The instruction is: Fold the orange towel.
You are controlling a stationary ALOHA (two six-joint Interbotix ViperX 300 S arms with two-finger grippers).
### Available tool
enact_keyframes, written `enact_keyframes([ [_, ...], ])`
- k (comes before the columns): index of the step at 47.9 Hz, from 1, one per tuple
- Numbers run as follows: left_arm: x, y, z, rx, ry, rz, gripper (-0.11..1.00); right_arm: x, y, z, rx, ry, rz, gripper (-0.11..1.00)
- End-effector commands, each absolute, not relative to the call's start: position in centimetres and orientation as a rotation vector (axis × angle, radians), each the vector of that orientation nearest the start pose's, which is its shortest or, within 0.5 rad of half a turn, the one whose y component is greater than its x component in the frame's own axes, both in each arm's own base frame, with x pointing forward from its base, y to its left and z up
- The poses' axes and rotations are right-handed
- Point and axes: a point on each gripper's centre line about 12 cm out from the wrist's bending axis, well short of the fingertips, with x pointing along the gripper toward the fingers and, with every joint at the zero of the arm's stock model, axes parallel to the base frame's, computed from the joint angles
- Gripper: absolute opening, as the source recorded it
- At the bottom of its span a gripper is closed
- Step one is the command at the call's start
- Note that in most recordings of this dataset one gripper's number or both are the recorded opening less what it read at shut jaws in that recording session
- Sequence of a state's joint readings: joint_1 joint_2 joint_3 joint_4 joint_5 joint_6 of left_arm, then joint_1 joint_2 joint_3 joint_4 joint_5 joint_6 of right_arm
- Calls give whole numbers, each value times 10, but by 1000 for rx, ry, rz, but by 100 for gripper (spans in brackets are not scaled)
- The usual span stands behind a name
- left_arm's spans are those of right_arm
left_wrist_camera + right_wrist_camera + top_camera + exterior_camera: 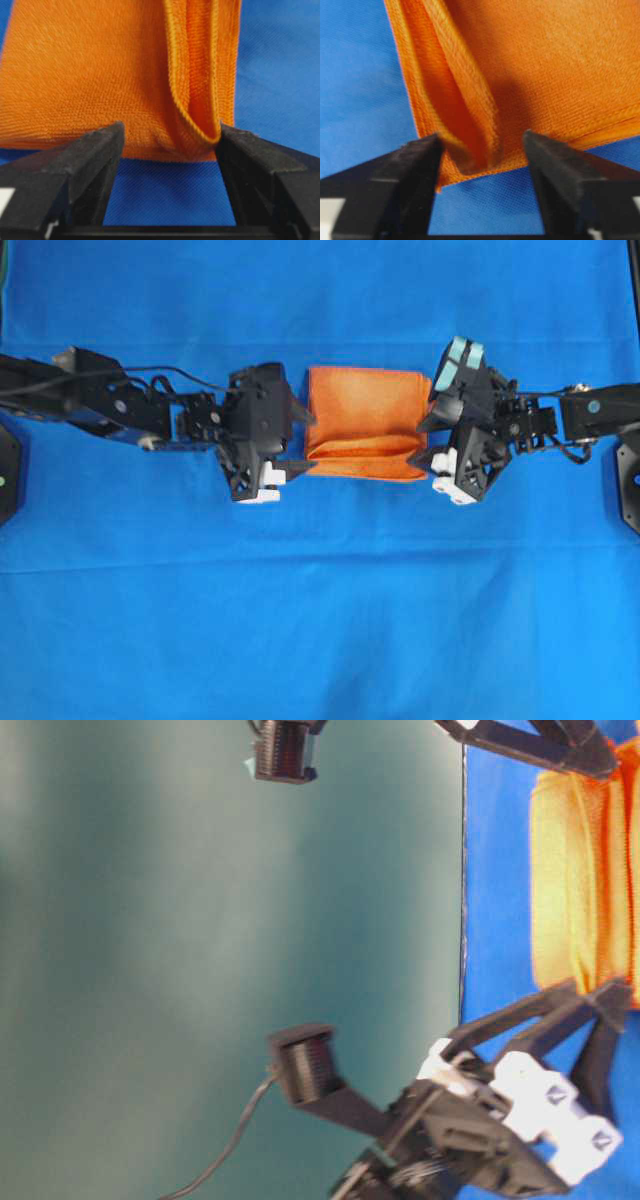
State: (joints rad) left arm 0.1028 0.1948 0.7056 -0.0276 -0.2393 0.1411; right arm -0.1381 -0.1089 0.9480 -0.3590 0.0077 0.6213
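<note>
1. Left gripper (pixel 297 443): seen with jaws spread wide, one finger (pixel 95 150) on each side of the towel's left edge, nothing clamped between them.
2. In the left wrist view: a raised fold of the orange towel (pixel 366 422) found just beside the right-hand finger, maybe touching it; cannot tell for sure.
3. Right gripper (pixel 430 440): likewise seen wide apart, fingers (pixel 417 160) straddling the towel's right edge, holding nothing.
4. In the right wrist view: the hem of the folded lip noted between the two fingers, resting on the cloth below.
5. Orange towel: lay folded near the middle of the blue cloth (pixel 320 620), between both grippers, well apart from every edge of that cloth.
6. Fold ridge: ran left to right along the towel's lower part in the overhead view, layers not fully flat.
</note>
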Motion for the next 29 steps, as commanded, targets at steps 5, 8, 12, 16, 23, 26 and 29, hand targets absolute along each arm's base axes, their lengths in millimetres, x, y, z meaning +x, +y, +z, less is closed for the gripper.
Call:
enact_keyframes([
  [5,380,38,164,89,583,66,63,299,-45,165,274,743,-261,62],
  [8,370,37,179,97,570,64,63,292,-46,181,256,721,-271,62],
  [12,353,36,202,109,533,63,63,279,-47,200,230,693,-285,62],
  [16,336,34,216,119,495,64,63,263,-49,218,202,655,-302,62],
  [23,303,31,229,127,442,67,63,232,-48,241,168,566,-314,62],
  [26,286,29,237,117,405,73,63,219,-47,251,164,520,-318,62],
  [29,270,27,241,111,374,76,63,204,-46,258,158,478,-328,62],
])
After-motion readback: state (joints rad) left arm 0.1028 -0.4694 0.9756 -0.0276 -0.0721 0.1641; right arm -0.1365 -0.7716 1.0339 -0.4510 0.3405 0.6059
